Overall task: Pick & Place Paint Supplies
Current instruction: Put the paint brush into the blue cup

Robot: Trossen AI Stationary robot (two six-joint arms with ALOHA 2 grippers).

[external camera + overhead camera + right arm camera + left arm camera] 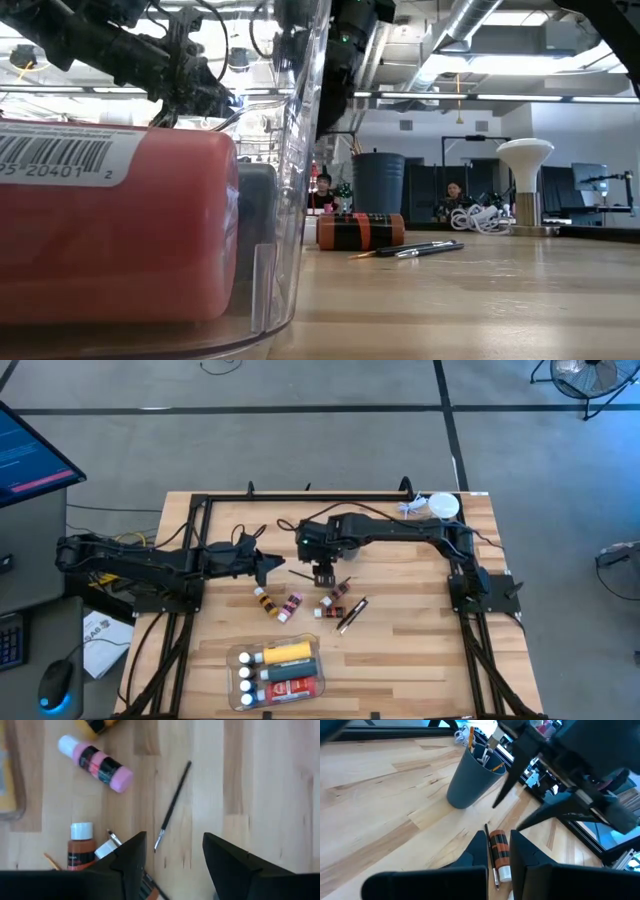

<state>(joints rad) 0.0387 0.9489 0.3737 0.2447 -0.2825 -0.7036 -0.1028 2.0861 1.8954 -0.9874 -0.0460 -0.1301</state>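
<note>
My right gripper (324,573) hangs just past the middle of the table with its jaws spread and nothing between them, poised above the loose paint supplies. From the wrist camera I see a thin brush (173,806) lying alone on bare wood, a pink paint tube (96,762) beyond it, and a brown bottle with a white cap (80,847) right beside my finger.

In the overhead view the loose tubes sit at about five and seven o'clock from the gripper. The clear tray (232,659), at six o'clock near the table's front edge, already holds a yellow bottle (285,652) and others.

To do this pick well, I would choose one item, probably the brush, though I cannot be sure it is the nearest. I would turn the jaws across its handle, centre over the middle, and descend straight so the brown bottle is not nudged.

My left gripper (268,565) waits closed and empty at nine o'clock.
</note>
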